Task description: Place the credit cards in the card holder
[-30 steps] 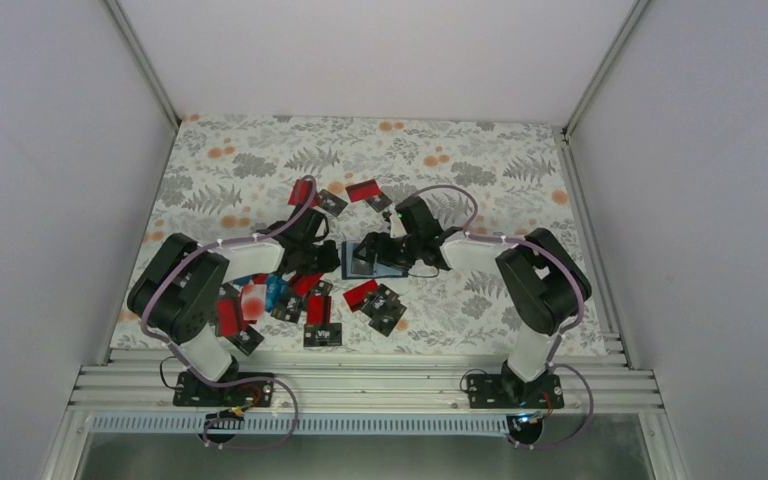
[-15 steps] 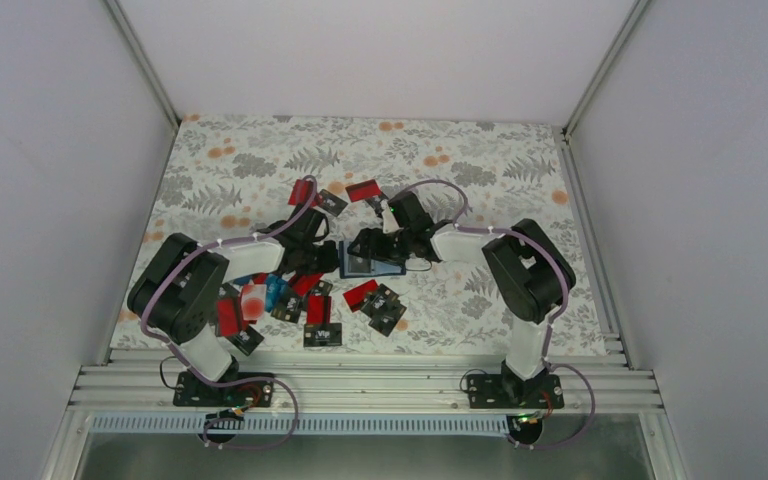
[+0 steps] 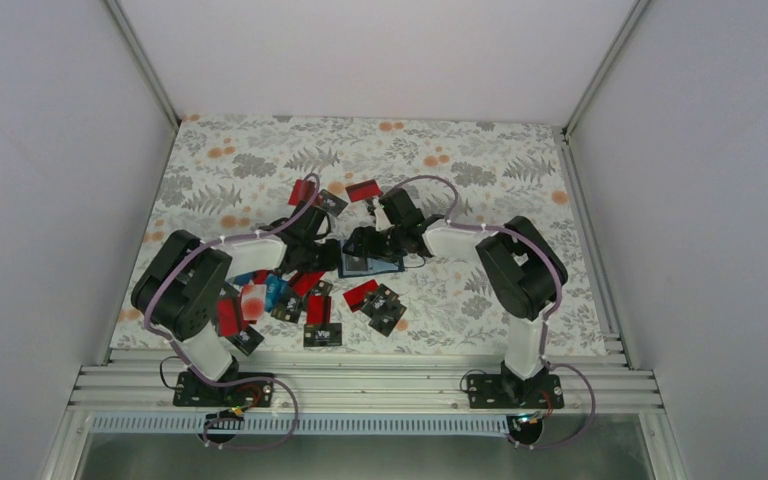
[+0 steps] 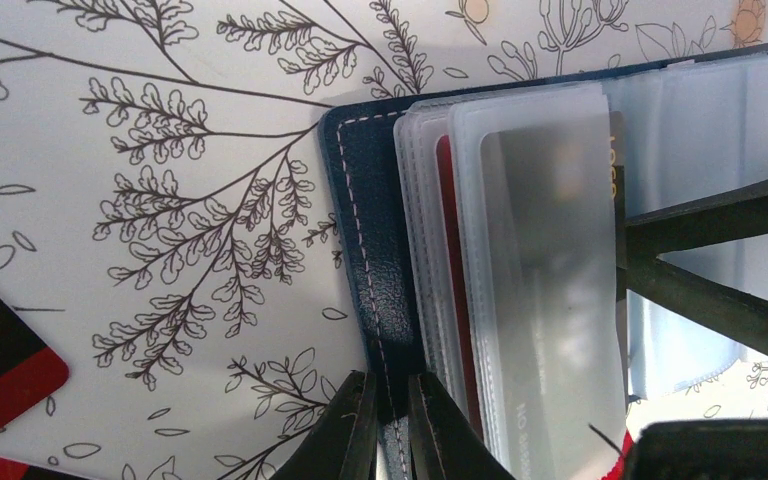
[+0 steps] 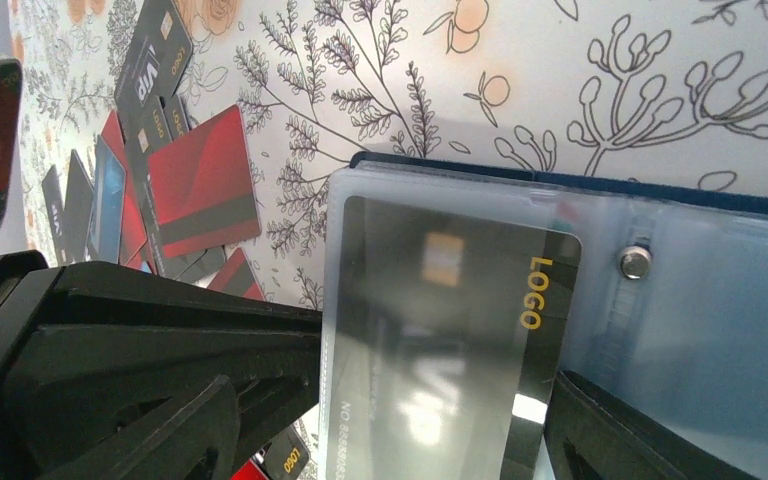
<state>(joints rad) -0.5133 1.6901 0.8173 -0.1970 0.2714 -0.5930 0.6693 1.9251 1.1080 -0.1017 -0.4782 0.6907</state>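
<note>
Surface (image 3: 520, 170): pale, printed all over with grey ferns and orange blossoms. Credit cards (image 3: 322, 333) scattered flat on it, mostly black or red with black end, few blue; main heap left of centre toward near edge, many overlapping. Red card (image 3: 364, 190) lying apart toward far side. Card holder (image 3: 385, 266) open at centre, navy cover down, clear sleeves up, near heap
</note>
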